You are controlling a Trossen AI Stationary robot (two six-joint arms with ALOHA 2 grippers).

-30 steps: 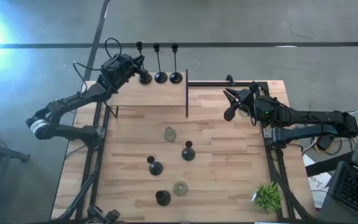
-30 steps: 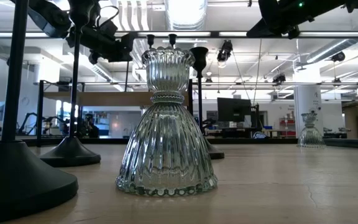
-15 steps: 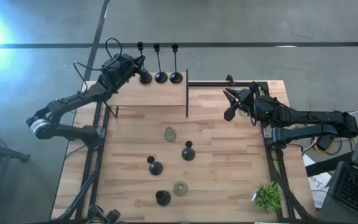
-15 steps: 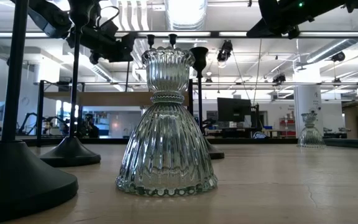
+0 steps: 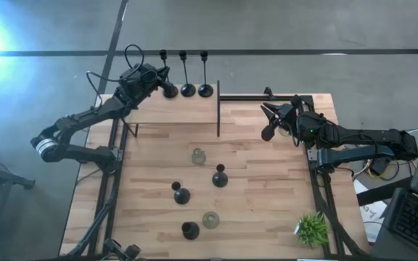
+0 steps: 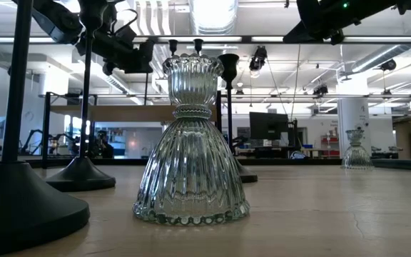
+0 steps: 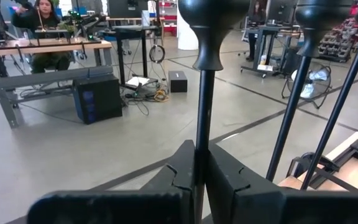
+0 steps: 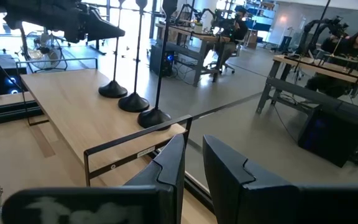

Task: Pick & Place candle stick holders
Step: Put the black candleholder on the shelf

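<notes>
Three tall black candle stick holders (image 5: 188, 88) stand in a row at the table's far edge, left of a black rail (image 5: 218, 109); they also show in the right wrist view (image 8: 132, 101). My left gripper (image 5: 158, 76) is shut on the leftmost one (image 5: 169, 91). My right gripper (image 5: 268, 122) hovers over the table's far right, fingers a narrow gap apart and empty. Short black holders (image 5: 220, 177) (image 5: 181, 195) (image 5: 190, 230) and two clear glass ones (image 5: 198, 156) (image 5: 210, 219) stand on their bases mid-table. My left gripper pinches the leftmost tall holder's thin stem (image 7: 202, 118) between its two fingers, high up, just below the cup (image 7: 207, 31). The fingers come about level from the table's left and lie across the stem. The holder is upright, and its round base (image 8: 112, 90) looks set on the wood.
A small green plant (image 5: 312, 228) stands at the near right corner. In the low view a glass holder (image 6: 191, 143) and black bases (image 6: 20, 203) stand close in front. Bare wood lies between the rail and my right gripper.
</notes>
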